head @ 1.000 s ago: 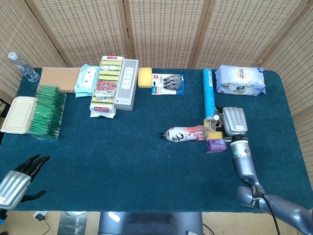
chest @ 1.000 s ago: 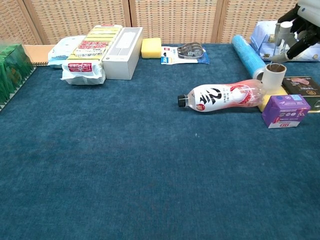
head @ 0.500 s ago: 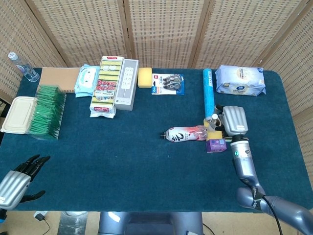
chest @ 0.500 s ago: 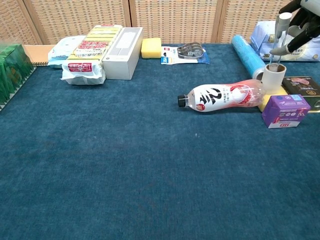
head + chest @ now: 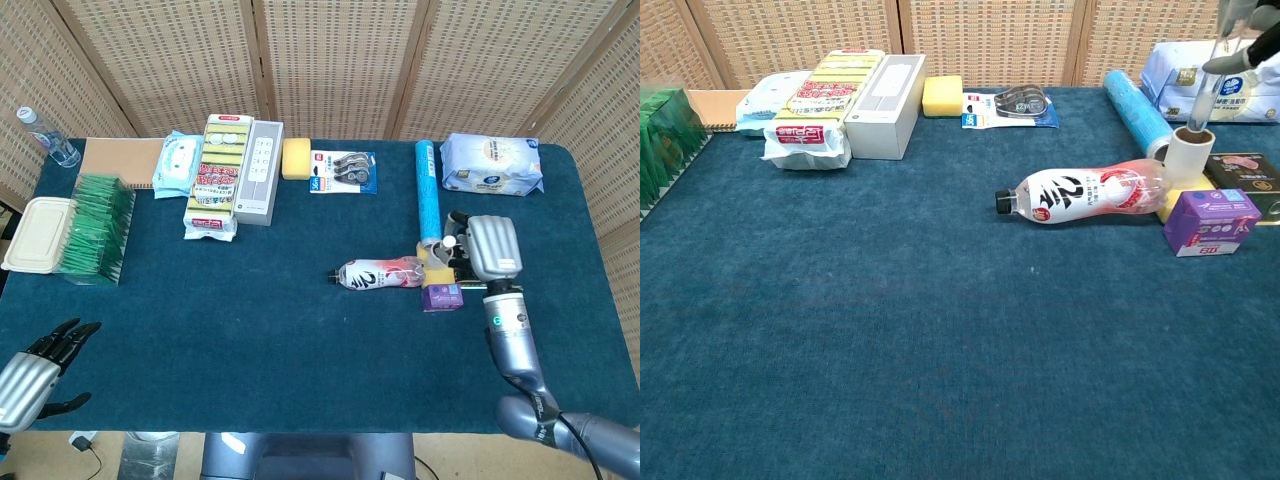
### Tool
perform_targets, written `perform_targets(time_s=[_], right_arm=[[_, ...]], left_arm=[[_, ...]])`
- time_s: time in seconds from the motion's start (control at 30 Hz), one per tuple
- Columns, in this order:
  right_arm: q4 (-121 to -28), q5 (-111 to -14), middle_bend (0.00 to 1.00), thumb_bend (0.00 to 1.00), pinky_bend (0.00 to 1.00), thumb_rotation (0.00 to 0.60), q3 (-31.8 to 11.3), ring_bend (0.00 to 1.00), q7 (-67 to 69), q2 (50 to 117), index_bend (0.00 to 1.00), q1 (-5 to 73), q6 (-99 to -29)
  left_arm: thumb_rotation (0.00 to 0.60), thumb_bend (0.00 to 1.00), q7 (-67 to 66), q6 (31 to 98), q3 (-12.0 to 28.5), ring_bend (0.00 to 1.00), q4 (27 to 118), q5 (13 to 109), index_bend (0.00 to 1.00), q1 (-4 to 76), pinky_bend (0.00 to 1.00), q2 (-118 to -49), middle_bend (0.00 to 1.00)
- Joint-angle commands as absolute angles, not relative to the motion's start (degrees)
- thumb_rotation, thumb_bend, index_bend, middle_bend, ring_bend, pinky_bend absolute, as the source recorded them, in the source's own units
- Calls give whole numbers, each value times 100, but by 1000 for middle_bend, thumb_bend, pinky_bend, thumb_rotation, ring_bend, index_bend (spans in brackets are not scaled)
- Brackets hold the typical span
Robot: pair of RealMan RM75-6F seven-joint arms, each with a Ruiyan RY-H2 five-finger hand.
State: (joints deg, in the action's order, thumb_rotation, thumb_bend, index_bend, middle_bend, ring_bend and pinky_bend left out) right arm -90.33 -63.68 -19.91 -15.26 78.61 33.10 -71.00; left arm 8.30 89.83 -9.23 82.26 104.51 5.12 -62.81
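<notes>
A staged test bench in a lab. A blue-cloth table point(image 5: 250, 300) carries assorted household goods along its upper edge. Perforated folding screens point(image 5: 330, 60) close off the top of the frame.

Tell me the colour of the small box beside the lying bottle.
Purple box, clearest in the chest view.

Along the far edge of your desk point(image 5: 300, 320) sit a white remote box point(image 5: 258, 171), a yellow sponge point(image 5: 295, 158) and a carded tape pack point(image 5: 343, 171), with a wipes pack point(image 5: 491, 163) at upper right. At left you have green packets point(image 5: 95, 226) beside a beige lidded tray point(image 5: 37, 233).
</notes>
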Motion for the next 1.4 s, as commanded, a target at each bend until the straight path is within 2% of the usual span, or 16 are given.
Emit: perform_targets(time_s=[0.03, 0.83, 1.13, 1.23, 1.4], right_arm=[[-9217, -6381, 957, 381, 1000, 600, -1975, 1000, -1568, 7748, 792, 3229, -7193], [-10993, -6493, 971, 395, 1000, 600, -1890, 1000, -1243, 6427, 797, 2563, -7526], [-12031, -6998, 984, 409, 1000, 600, -1403, 1000, -903, 5607, 798, 1898, -7731], [-12690, -7462, 986, 415, 1000, 600, -960, 1000, -512, 5160, 798, 1406, -7877], [-12736, -7746, 987, 420, 1000, 600, -819, 1000, 164, 4801, 798, 1137, -7958]], left_arm=[[600, 114, 847, 9012, -926, 105, 8210, 10469, 1, 504, 299, -6283, 170], [600, 113, 858, 9245, -987, 104, 8120, 10656, 1, 416, 299, -6293, 180], [600, 114, 895, 9337, -1005, 105, 8072, 10708, 1, 381, 299, -6292, 183], [600, 114, 862, 9424, -1034, 107, 8044, 10795, 1, 345, 299, -6306, 184], [600, 114, 818, 9499, -1056, 115, 8014, 10867, 1, 310, 299, -6326, 189]])
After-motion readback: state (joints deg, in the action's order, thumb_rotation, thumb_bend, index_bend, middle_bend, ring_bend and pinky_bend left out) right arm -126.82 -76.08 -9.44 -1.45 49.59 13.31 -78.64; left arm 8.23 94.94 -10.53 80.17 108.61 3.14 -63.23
